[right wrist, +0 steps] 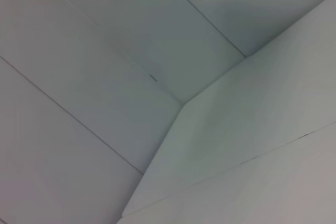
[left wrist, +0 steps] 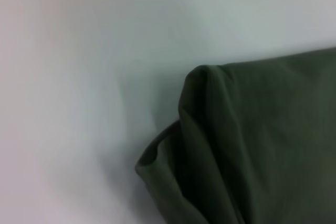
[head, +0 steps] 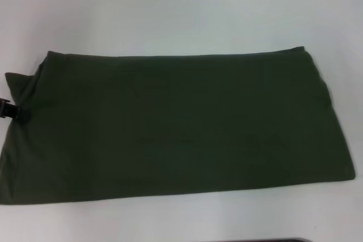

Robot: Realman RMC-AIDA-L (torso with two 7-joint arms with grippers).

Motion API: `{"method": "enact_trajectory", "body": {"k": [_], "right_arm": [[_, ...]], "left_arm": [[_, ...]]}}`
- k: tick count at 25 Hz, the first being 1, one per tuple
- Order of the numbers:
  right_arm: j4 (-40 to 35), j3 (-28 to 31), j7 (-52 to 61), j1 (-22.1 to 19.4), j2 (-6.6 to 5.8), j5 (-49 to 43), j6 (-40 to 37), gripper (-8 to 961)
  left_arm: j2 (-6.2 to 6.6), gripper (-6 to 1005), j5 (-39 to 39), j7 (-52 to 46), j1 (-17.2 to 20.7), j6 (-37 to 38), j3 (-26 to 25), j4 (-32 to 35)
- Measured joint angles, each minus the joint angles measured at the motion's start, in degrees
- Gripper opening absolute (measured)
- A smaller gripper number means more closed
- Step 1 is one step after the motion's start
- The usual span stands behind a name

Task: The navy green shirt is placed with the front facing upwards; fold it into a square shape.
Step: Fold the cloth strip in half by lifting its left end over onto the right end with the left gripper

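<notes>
The navy green shirt point(head: 176, 126) lies on the white table point(head: 170, 9) as a long, plain dark-green band, folded lengthwise, with no lettering showing. Its left end is bunched up into a small raised corner point(head: 14, 81). My left gripper point(head: 10, 110) shows only as a small black part at that left end, against the cloth. The left wrist view looks closely at the rumpled, layered corner of the shirt point(left wrist: 247, 145) on the table. My right gripper is out of view; its wrist camera sees only white panels.
White tabletop point(head: 181, 219) surrounds the shirt on the far and near sides. A thin dark edge point(head: 261, 240) shows at the bottom of the head view. The right wrist view shows white boards meeting at a corner point(right wrist: 181, 103).
</notes>
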Motion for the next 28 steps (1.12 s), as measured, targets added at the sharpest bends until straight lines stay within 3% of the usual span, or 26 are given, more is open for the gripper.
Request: {"method": "enact_trajectory", "body": {"k": [24,28], "right_arm": [[0.51,0.00,-0.18,1.75,0.65,0.06,2.54,925],[0.51,-0.05,-0.17,2.34,0.80,0.09,3.28,925]], "left_arm": [[7.76,71,0.30,-0.57,0.82,3.40,-0.17,-0.01],[8.55,71,0.41,-0.87,0.88,3.59,-0.20,-0.06]]}}
